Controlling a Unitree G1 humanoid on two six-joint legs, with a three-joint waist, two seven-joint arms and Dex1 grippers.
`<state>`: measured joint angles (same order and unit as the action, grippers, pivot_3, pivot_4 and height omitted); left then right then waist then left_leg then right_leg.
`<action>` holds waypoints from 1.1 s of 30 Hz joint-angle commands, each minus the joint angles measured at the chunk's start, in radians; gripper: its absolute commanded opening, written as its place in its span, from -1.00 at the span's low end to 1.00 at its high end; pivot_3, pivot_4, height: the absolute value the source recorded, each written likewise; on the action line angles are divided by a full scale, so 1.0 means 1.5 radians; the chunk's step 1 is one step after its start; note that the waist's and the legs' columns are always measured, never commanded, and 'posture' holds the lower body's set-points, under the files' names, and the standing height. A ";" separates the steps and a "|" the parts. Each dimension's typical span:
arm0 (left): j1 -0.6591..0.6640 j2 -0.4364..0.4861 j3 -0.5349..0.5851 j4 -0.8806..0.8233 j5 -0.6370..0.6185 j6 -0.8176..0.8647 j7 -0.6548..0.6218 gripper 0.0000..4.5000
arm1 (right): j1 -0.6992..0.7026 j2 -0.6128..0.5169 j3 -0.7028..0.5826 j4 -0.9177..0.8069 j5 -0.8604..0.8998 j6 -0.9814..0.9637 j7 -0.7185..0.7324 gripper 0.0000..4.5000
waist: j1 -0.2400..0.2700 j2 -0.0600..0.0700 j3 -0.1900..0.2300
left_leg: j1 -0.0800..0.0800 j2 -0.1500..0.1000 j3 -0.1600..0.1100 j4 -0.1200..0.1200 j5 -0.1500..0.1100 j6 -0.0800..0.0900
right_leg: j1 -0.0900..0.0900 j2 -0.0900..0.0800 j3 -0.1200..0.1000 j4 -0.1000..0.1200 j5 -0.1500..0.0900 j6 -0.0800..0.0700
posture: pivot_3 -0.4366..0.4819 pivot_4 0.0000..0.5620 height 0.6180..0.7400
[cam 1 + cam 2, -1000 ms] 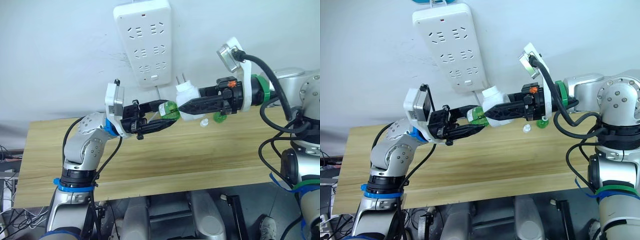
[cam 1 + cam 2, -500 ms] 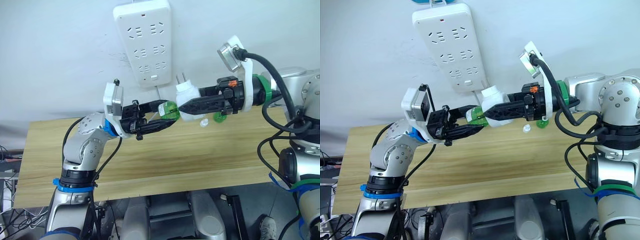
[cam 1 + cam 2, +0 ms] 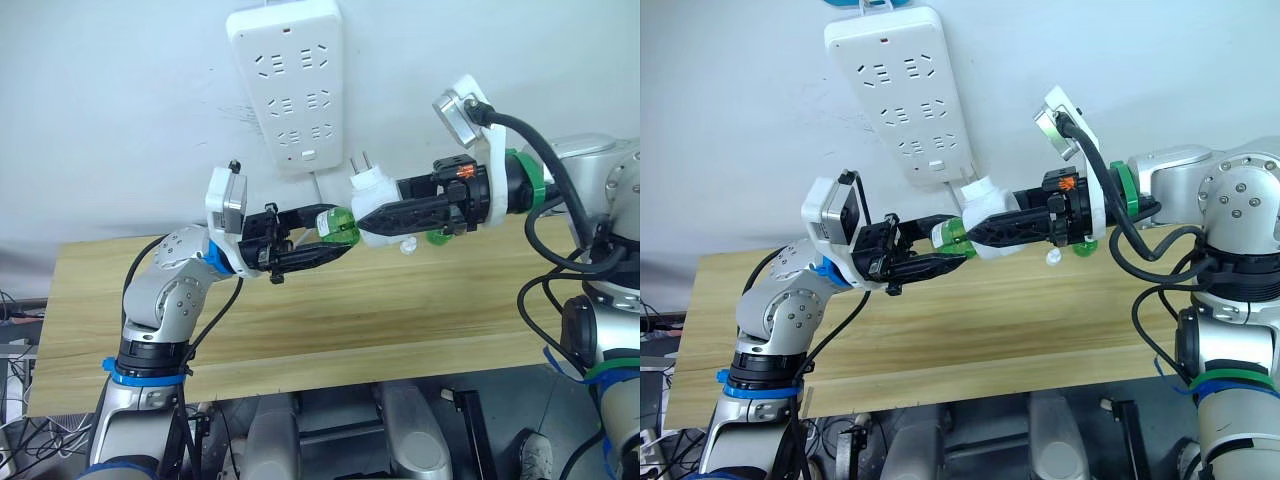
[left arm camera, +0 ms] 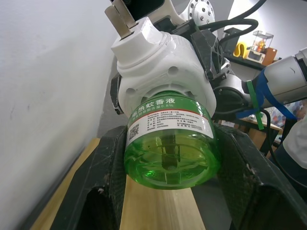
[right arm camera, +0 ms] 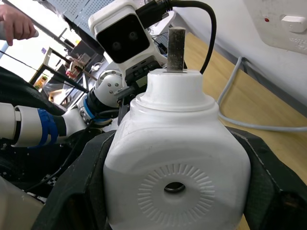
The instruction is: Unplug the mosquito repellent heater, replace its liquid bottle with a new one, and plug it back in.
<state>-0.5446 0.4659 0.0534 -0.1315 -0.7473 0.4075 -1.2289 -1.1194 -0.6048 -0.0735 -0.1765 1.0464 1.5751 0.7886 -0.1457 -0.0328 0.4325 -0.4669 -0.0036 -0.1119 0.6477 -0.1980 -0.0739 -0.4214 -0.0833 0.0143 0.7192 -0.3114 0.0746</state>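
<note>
- A pale wooden surface point(image 3: 330, 300) runs along a white wall, where a long white power strip point(image 3: 289, 80) hangs with its cord dropping towards the wood
- On the surface, at about 4 o'clock from the strip, lie a small whitish cap point(image 3: 408, 245) and a green bottle point(image 3: 437, 236), partly hidden behind the right arm; whether it is capped cannot be told
- The left arm rises from its bent elbow at 8 o'clock and reaches towards 3 o'clock, its left end effector point(image 3: 318, 241) clenched on the liquid bottle point(image 4: 170, 143), a translucent green bottle with a printed label
- The right arm stretches in from 3 o'clock, level above the surface, its right end effector point(image 3: 375, 216) grasping the mosquito repellent heater point(image 5: 177, 153) by both sides
- The heater is held in mid-air below the strip, its plug prongs point(image 3: 362, 158) pointing to 12 o'clock; the bottle's neck end sits in the heater's underside
</note>
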 commanded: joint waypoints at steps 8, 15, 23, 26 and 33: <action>0.006 0.001 0.004 -0.025 -0.007 0.000 0.008 0.00 | -0.001 -0.006 0.001 -0.034 0.029 -0.019 0.021 0.99 | 0.000 0.000 0.000 | 0.000 0.000 0.000 0.000 0.000 0.000 | 0.000 0.000 0.000 0.000 0.000 0.000 | -0.57 0.28 0.84; 0.013 0.005 0.012 -0.030 -0.010 0.000 0.011 0.00 | -0.003 -0.011 0.006 -0.020 0.011 -0.027 0.015 0.99 | 0.000 0.000 0.000 | 0.000 0.000 0.000 0.000 0.000 0.000 | 0.000 0.000 0.000 0.000 0.000 0.000 | -0.56 0.27 0.84; 0.025 0.022 0.029 -0.036 -0.018 0.000 0.016 0.00 | -0.003 -0.026 0.027 0.000 -0.015 -0.049 0.018 0.99 | 0.000 0.000 0.000 | 0.000 0.000 0.000 0.000 0.000 0.000 | 0.000 0.000 0.000 0.000 0.000 0.000 | -0.55 0.25 0.84; 0.028 0.024 0.033 -0.040 -0.019 0.001 0.018 0.00 | -0.015 0.015 0.055 0.019 -0.040 -0.066 -0.008 0.99 | -0.001 0.000 0.000 | 0.000 0.000 0.000 0.000 0.000 0.000 | 0.000 0.000 0.000 0.000 0.000 0.000 | -0.53 0.25 0.84; 0.039 0.029 0.039 -0.052 -0.022 0.003 0.024 0.00 | -0.043 0.137 0.098 0.070 -0.115 -0.094 -0.075 0.99 | -0.010 -0.001 -0.002 | 0.000 0.000 0.000 0.000 0.000 0.000 | -0.001 0.001 0.000 0.001 0.000 0.000 | -0.53 0.23 0.84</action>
<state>-0.4815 0.5227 0.1237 -0.1471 -0.7440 0.4209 -1.1817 -1.1599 -0.4133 0.0656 -0.0504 0.8816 1.4521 0.6798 -0.1600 -0.0344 0.4291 -0.4670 -0.0034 -0.1123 0.6477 -0.1972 -0.0743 -0.4226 -0.0828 0.0144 0.7208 -0.3113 0.0744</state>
